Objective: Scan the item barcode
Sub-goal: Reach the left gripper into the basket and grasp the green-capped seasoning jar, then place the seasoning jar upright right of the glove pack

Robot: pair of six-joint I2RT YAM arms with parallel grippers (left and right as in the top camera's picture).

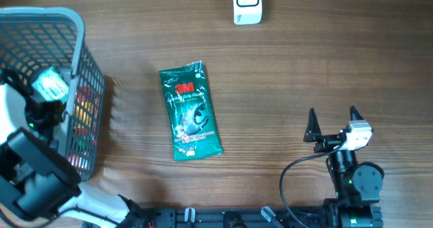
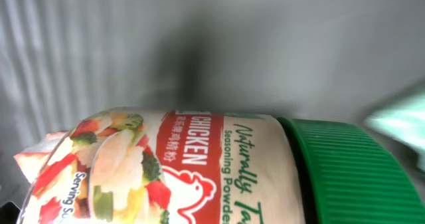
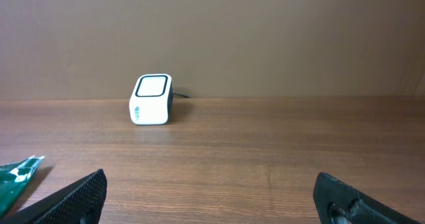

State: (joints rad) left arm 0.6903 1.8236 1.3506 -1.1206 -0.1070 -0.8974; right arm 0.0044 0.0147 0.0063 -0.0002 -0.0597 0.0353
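A jar of chicken seasoning powder (image 2: 199, 171) with a green ribbed lid (image 2: 358, 174) lies on its side and fills the lower left wrist view, very close to the camera. My left arm (image 1: 30, 157) reaches into the grey basket (image 1: 76, 26). Its fingers have just closed, most likely on the jar. The white barcode scanner (image 1: 247, 3) (image 3: 151, 100) stands at the table's far edge. My right gripper (image 1: 333, 123) (image 3: 212, 197) rests open and empty at the front right, pointing towards the scanner.
A green 3M gloves packet (image 1: 190, 112) (image 3: 16, 177) lies flat mid-table, left of the right gripper. The mesh basket holds several items, among them a white-and-green pack (image 1: 51, 84). Its grey walls (image 2: 133, 44) close in around the left wrist camera.
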